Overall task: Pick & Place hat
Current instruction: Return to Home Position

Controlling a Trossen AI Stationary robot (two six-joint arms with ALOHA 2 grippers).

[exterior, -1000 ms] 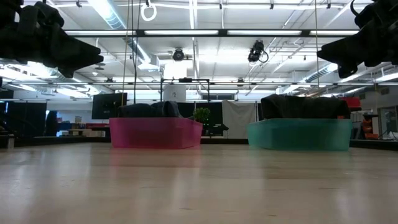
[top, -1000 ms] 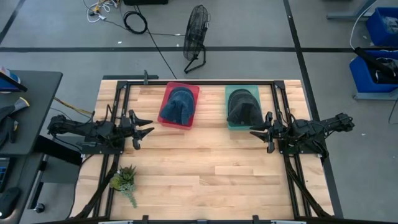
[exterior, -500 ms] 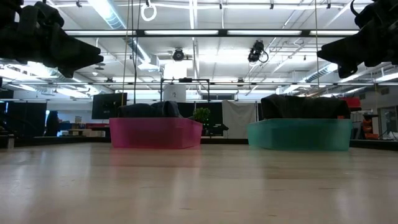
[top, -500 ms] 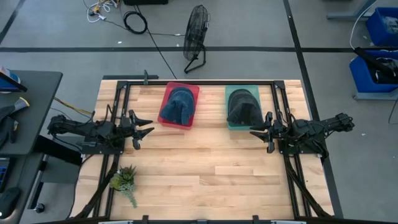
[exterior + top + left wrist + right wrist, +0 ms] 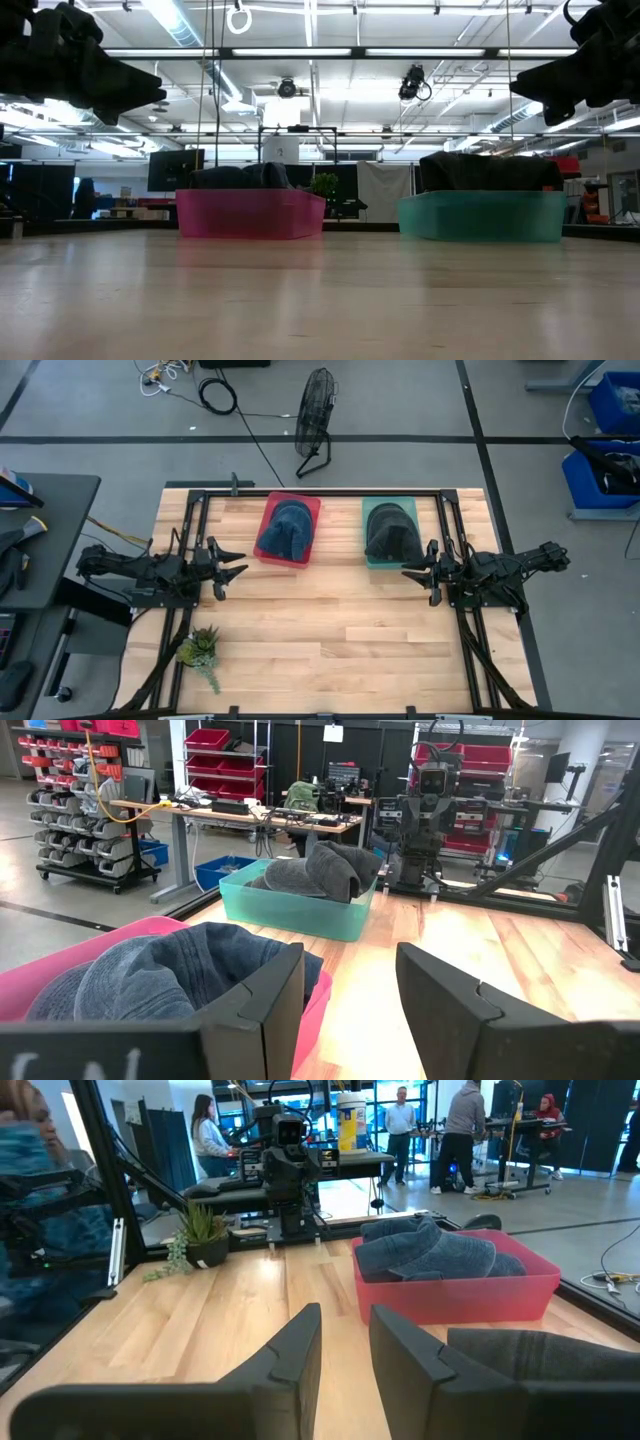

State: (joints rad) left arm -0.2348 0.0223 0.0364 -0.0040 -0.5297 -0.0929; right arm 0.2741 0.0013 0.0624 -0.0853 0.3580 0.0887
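A blue denim hat [image 5: 287,528] lies in a red bin [image 5: 312,505] at the table's far side. A dark grey hat [image 5: 390,532] lies in a teal bin [image 5: 368,508] to its right. My left gripper [image 5: 236,566] hovers open at the table's left, near the red bin's left side. My right gripper [image 5: 412,573] hovers open at the right, near the teal bin's near right corner. In the left wrist view the blue hat [image 5: 170,975] sits close beside my left gripper [image 5: 350,960]. The right wrist view shows my right gripper [image 5: 345,1320] and the grey hat [image 5: 540,1355].
A small potted plant [image 5: 200,650] lies at the table's near left corner. Black frame rails [image 5: 455,540] run along the left, right and far edges. Bare wood [image 5: 330,620] stretches across the middle and near part. A fan [image 5: 316,415] stands on the floor beyond.
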